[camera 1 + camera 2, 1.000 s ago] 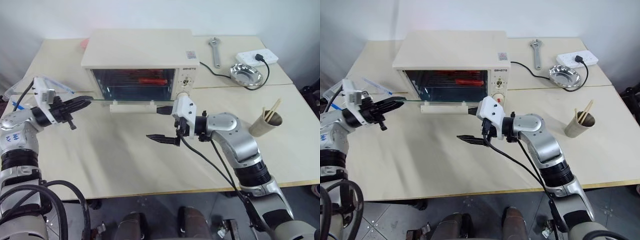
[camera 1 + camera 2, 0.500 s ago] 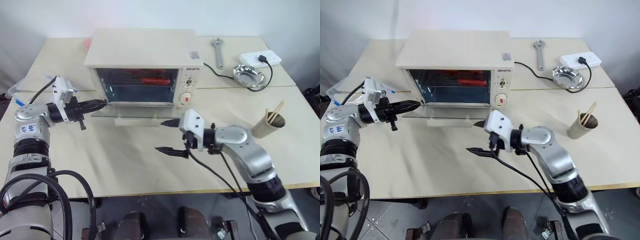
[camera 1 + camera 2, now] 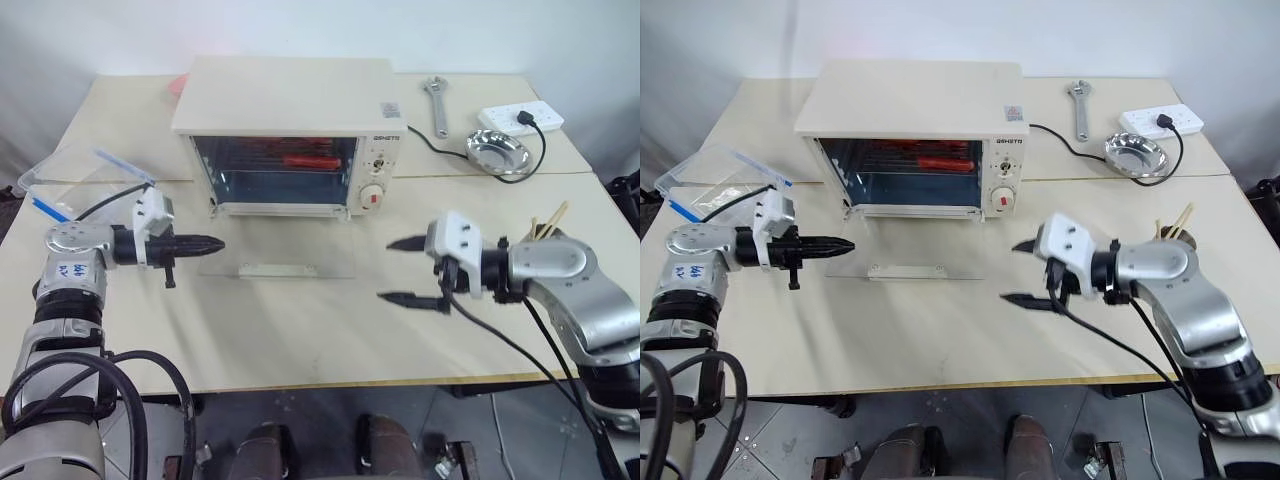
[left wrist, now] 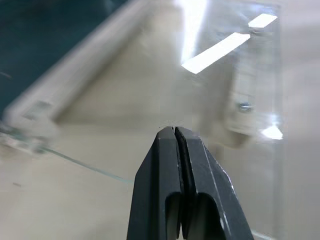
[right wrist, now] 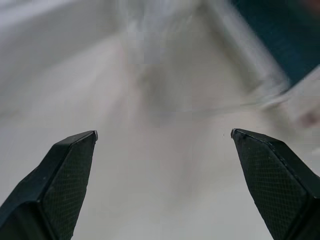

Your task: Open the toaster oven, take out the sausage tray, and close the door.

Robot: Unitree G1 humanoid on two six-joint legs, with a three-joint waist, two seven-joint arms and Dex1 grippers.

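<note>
The cream-white toaster oven stands at the back middle of the table. Its glass door lies swung fully down, with the bar handle nearest me. Red sausages show inside the oven; the sausage tray under them is dim. My left gripper is shut, its tips at the door's left edge and over the glass; I cannot tell whether they touch it. To the right of the door, clear of it, my right gripper is open and holds nothing.
A clear plastic box with blue clips sits at the left. A wrench, a power strip and a round steel dish lie at the back right. A cup of chopsticks stands behind my right arm.
The door has dropped from half open to flat. My left gripper came down with it, still shut. My right gripper swung away to the right, still open.
</note>
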